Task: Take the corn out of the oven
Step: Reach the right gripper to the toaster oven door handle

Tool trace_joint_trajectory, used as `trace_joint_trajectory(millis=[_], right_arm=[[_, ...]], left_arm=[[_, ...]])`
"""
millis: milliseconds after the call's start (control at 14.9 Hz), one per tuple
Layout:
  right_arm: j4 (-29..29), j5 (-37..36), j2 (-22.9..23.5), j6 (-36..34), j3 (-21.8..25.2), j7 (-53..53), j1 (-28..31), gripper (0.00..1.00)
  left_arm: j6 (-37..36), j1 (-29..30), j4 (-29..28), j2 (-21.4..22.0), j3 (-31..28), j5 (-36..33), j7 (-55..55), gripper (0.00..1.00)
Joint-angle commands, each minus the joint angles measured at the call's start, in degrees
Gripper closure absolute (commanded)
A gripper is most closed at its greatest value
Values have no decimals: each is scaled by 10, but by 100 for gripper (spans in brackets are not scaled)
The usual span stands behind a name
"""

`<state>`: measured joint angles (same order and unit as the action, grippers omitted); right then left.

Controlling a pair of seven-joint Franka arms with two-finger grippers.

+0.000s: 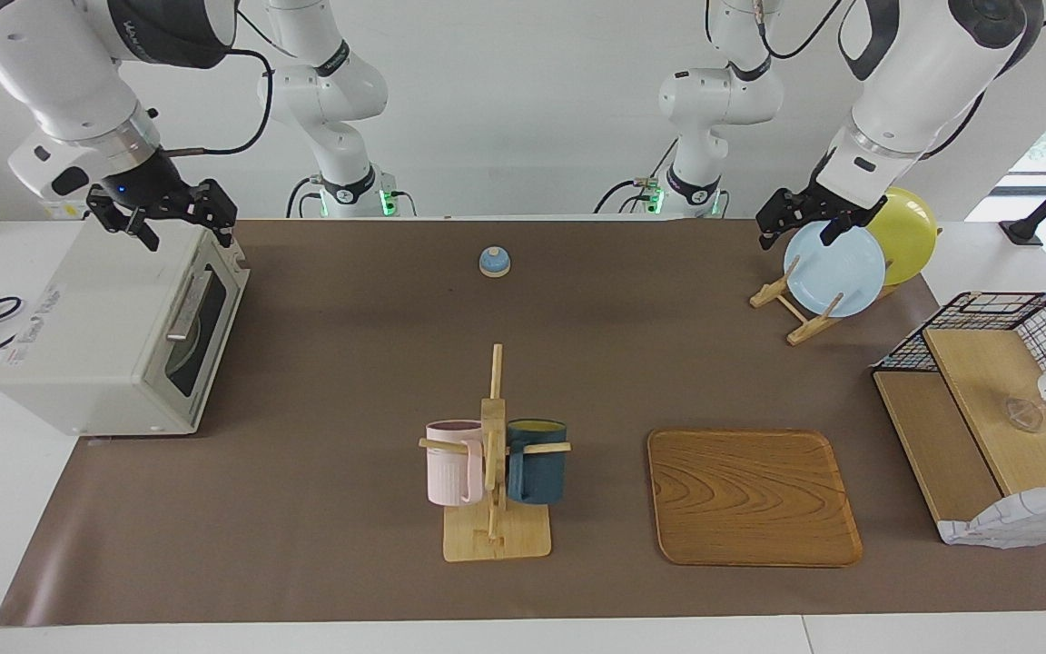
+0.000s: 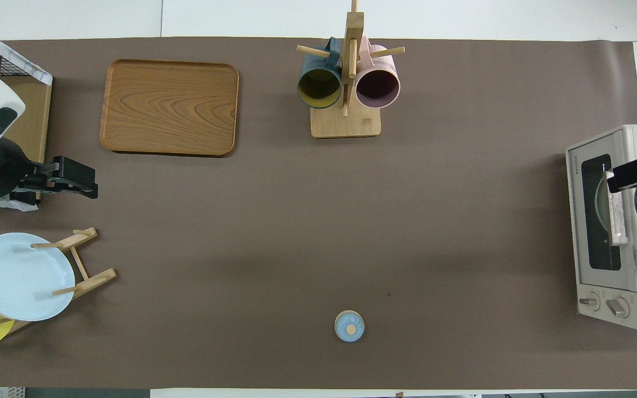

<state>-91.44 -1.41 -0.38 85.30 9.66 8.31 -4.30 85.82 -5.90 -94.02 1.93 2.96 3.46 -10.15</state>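
Note:
The off-white oven [image 1: 96,327] stands at the right arm's end of the table, its dark glass door shut and its bar handle [image 1: 187,307] facing the table's middle. It also shows in the overhead view [image 2: 628,309]. The corn is hidden; only a dim round shape shows through the glass. My right gripper [image 1: 183,232] hangs open and empty above the oven's door side, and shows in the overhead view [image 2: 620,180] over the door handle. My left gripper [image 1: 795,234] waits open and empty beside the plate rack, and shows in the overhead view [image 2: 82,185].
A light blue plate [image 1: 833,270] and a yellow plate [image 1: 909,232] stand in a wooden rack. A mug tree [image 1: 494,472] with a pink and a dark blue mug, a wooden tray [image 1: 753,497], a small blue bell [image 1: 494,262] and a wire basket shelf [image 1: 986,400] are on the table.

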Motion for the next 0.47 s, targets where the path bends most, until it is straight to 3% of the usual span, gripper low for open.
trace_joint_trajectory(millis=[0,67,269,403], right_arm=[[-29,-4,-17,20,-4,2,2,79],[-34,-4,-21,27,-4,5,3,100],[-50,-5,-25,46,-4,27,3,100],[-110,-15,-41,112,-4,22,2,100]], left_arm=[[-10,4,6,4,4,-9,2,0],[-10,4,6,4,4,-9,2,0],[-10,4,6,3,4,-9,2,0],[-9,4,6,3,4,-9,2,0]])
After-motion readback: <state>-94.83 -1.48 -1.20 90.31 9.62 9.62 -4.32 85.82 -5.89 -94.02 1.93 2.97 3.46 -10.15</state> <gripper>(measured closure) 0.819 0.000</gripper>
